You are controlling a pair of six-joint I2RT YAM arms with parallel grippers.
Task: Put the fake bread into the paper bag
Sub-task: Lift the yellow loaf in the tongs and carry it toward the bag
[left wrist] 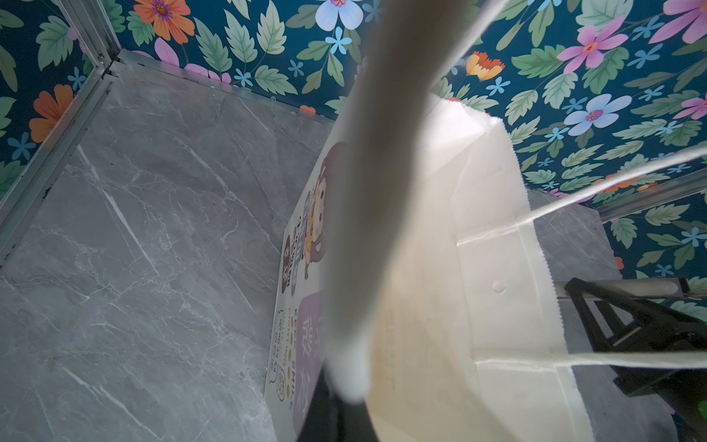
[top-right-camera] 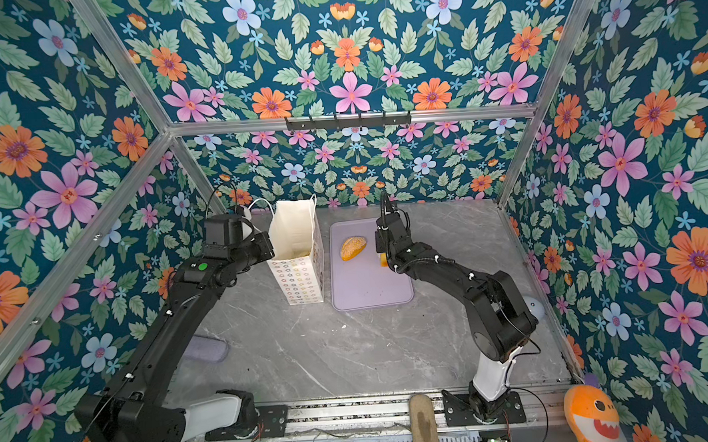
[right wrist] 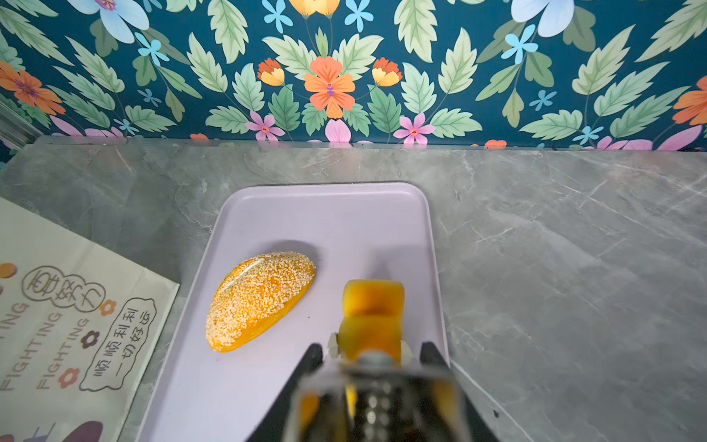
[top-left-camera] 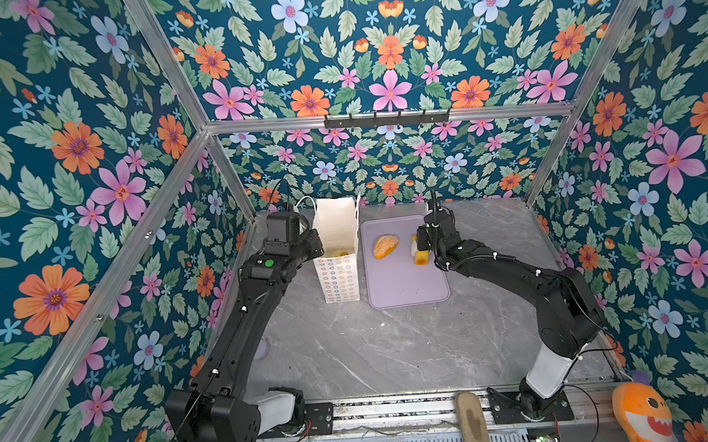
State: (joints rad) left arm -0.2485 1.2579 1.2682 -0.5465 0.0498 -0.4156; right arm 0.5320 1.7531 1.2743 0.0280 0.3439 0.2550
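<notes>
Blocky loaf [right wrist: 373, 317]: one piece of golden toy bread, lying at the right-hand edge of a lilac tray [right wrist: 325, 214], well apart from the paper bag [top-left-camera: 339, 281] it is meant for. The right gripper [right wrist: 369, 346] reaches over it, jaws drawn in narrow, with a pad pressed against each flank; the grip looks made, though its firmness cannot be judged. Seeded roll [right wrist: 260, 300]: the second piece, loose on the same tray, just beside the loaf and not touching it. Bag: white, upright on the grey table [top-left-camera: 392, 353] immediately left of the tray, mouth open upward; a golden glimpse [top-left-camera: 339, 254] low inside suggests bread already delivered. The left gripper [top-left-camera: 313, 238] is closed tight at the bag's left wall, apparently pinching the paper and bracing the mouth open. Cord handles [left wrist: 612, 180]: thin, slack, standing out from the rim at either side of the opening. Handling notes: the loaf is glossy and held near one end, so the squeeze is best completed before any lift; raise straight up to clear the tray's rim and the roll. Carry it high enough to pass the bag's tall rim, centre it over the mouth clear of the cords, then lower and let go inside. A low sideways approach could topple or crease the bag.
</notes>
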